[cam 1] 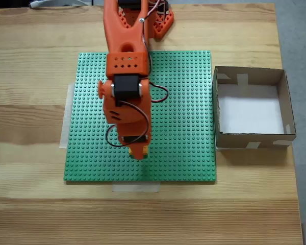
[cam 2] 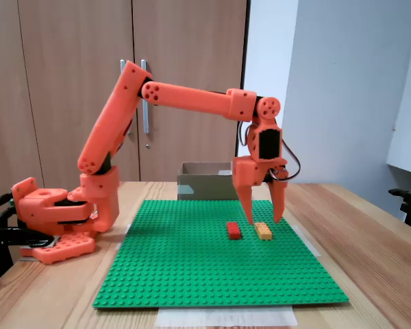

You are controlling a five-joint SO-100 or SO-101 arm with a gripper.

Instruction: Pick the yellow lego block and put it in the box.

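Arm: we see the orange arm [cam 2: 185, 99] reaching from its base at the left of the side-on fixed view out over the green baseplate [cam 2: 192, 274], its wrist bent so the claw points straight down.

Claw: the claw [cam 2: 262, 216] hangs with its two fingers parted and nothing between them; we read it as released. Its tips stand just above the baseplate, one finger on each side of the brick below.

Yellow lego block: the yellow lego block [cam 2: 264, 231] lies flat on the baseplate, right of centre in the side-on view, directly under the claw. In the top-down fixed view we see just a yellow sliver [cam 1: 130, 150] at the claw's lower end, near the bottom middle of the baseplate.

Red brick: a red brick [cam 2: 233, 230] sits just beside the yellow one, on its left in the side-on view, apart from it and clear of the fingers.

Box: the box [cam 1: 288, 109] stands on the wooden surface [cam 1: 30, 214] at the right of the top-down view, against the baseplate's right edge; its white floor is bare.

Done so far: we judge the approach complete, the claw aligned above the block.

Left to do: descent, closing on the block, lifting, carrying it to the box and letting go all remain.

Contact: whether the tips touch the block we cannot tell.
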